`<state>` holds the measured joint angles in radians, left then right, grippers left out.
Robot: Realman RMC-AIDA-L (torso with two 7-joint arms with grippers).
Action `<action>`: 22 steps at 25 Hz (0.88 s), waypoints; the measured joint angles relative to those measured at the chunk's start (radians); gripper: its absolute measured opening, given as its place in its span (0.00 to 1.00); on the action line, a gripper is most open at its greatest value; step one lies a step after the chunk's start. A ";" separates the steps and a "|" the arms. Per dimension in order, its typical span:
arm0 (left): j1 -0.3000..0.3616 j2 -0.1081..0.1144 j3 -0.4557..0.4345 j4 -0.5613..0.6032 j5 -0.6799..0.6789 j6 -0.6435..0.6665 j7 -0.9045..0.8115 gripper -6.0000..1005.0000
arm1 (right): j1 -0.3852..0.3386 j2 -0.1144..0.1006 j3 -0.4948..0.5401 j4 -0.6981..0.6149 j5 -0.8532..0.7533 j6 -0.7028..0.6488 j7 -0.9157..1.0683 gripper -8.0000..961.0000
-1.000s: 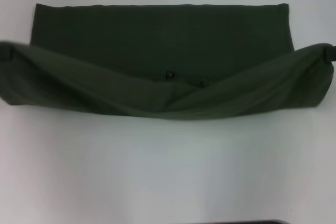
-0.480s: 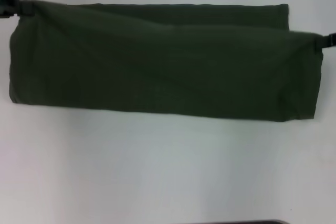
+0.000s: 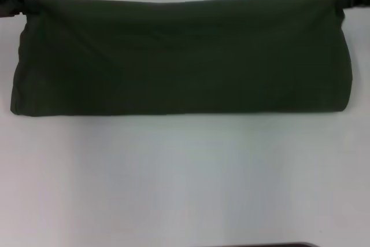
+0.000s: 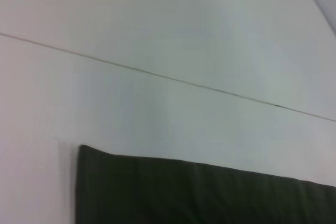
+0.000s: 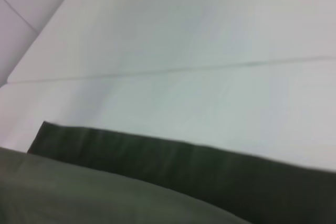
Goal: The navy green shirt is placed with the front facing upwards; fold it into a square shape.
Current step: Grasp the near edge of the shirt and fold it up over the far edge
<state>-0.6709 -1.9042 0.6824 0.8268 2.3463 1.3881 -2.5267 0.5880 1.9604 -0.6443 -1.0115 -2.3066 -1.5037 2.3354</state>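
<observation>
The navy green shirt (image 3: 179, 56) lies as a long dark olive band across the far half of the white table, with no lettering or label showing. My left gripper (image 3: 17, 5) holds its far left corner and my right gripper (image 3: 351, 1) holds its far right corner. The held edge runs taut and straight between them. The fold's rounded near edge rests on the table. The shirt also shows in the left wrist view (image 4: 199, 192) and in the right wrist view (image 5: 131, 182), where a second layer lies over it.
The white table (image 3: 185, 177) stretches bare in front of the shirt. A thin seam (image 4: 157, 74) crosses the tabletop beyond the shirt. A dark strip (image 3: 260, 245) shows at the near edge.
Both grippers have carried the shirt's near edge up and away over the far part. The sagging fold has been pulled taut, and the far layer is now covered.
</observation>
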 joint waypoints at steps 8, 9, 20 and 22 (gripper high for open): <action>-0.007 -0.030 0.026 -0.010 0.010 -0.113 0.004 0.05 | 0.055 0.009 -0.074 0.116 -0.016 0.163 -0.006 0.11; -0.008 -0.034 0.039 -0.016 0.011 -0.137 0.003 0.05 | 0.058 0.013 -0.080 0.129 -0.017 0.190 -0.007 0.11; -0.042 -0.063 0.095 -0.069 0.067 -0.288 -0.008 0.05 | 0.070 0.064 -0.126 0.143 -0.019 0.371 -0.016 0.12; -0.046 -0.064 0.097 -0.075 0.072 -0.296 -0.005 0.05 | 0.072 0.070 -0.138 0.143 -0.019 0.390 -0.013 0.12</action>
<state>-0.7165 -1.9683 0.7789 0.7521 2.4186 1.0922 -2.5322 0.6597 2.0305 -0.7828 -0.8680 -2.3256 -1.1136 2.3229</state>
